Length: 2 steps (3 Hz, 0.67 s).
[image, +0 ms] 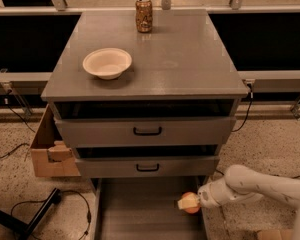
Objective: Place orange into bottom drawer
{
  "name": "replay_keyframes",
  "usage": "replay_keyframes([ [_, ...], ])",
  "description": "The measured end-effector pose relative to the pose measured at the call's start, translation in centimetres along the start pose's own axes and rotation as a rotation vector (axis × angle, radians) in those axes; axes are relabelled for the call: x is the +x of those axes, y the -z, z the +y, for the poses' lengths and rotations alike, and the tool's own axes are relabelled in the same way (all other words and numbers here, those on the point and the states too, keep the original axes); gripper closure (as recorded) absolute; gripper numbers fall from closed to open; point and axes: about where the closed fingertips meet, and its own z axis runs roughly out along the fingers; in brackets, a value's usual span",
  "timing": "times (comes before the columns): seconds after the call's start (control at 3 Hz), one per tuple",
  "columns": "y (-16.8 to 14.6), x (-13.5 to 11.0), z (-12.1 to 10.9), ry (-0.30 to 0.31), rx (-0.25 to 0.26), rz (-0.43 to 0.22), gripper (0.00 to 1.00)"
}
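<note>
A grey cabinet (190, 64) is seen from above, and on its flat, smooth top a shallow round cream bowl (107, 62) is set near the left front, well apart from a gold-brown drink can (144, 15) stood upright at the back edge. Below the top, two upper drawers (190, 132) with black handles are pushed partly out, and the space over the rear of the bottom drawer (140, 211) is overhung by the lower of them. An open brown cardboard box (42, 154) is placed against the cabinet's left side, and black cables (25, 204) are strewn over the speckled stone floor (270, 139). The bottom drawer is pulled out as a wide, shallow grey tray with a plain, flat floor. A smooth white arm (260, 184) is extended from the right, over the drawer's right wall. The gripper (187, 203) is held just inside that wall, above the tray floor, and its pale fingers (185, 201) are closed around the orange (193, 209). The orange is shown as small, round and bright, and is partly hidden by the fingers.
</note>
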Motion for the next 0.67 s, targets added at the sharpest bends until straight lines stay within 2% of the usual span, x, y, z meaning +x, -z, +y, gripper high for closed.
replay_keyframes([
  [0.67,-10.1,-0.8,-8.8,-0.215,0.023,0.041,1.0],
])
